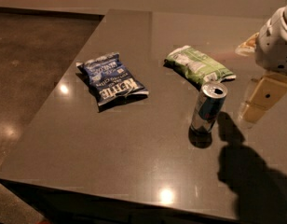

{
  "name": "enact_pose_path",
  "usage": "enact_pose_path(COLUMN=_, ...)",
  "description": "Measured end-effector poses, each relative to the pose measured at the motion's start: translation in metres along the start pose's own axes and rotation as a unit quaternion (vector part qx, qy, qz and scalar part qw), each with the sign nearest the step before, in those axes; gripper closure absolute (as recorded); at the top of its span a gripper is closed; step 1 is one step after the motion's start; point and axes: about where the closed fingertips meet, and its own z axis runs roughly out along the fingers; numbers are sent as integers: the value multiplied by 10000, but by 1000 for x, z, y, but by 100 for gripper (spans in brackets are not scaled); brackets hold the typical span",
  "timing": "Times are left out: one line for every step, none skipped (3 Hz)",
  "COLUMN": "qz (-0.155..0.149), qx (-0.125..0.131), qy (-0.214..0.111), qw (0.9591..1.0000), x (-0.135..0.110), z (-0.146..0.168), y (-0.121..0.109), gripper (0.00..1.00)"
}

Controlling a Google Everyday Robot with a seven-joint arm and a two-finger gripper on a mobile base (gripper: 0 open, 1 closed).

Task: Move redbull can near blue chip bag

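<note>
The redbull can stands upright on the dark table, right of centre, with its silver top and opening showing. The blue chip bag with white "KETTLE" lettering lies flat to the can's left, well apart from it. My gripper hangs at the right edge of the view, below the white arm housing. It is to the right of the can, apart from it and holding nothing I can see. Its shadow falls on the table in front of it.
A green and white chip bag lies just behind the can, close to it. The table's left edge runs diagonally, with dark floor beyond it. The table's front edge is near the bottom of the view.
</note>
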Motion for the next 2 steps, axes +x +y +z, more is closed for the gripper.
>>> enact_pose_path(qz=21, qx=-164, qy=-222, qw=9996, x=-4, z=13, y=5, gripper=0)
enact_pose_path(qz=23, qx=-417, qy=-576, qw=9975, x=-17, z=25, y=13, gripper=0)
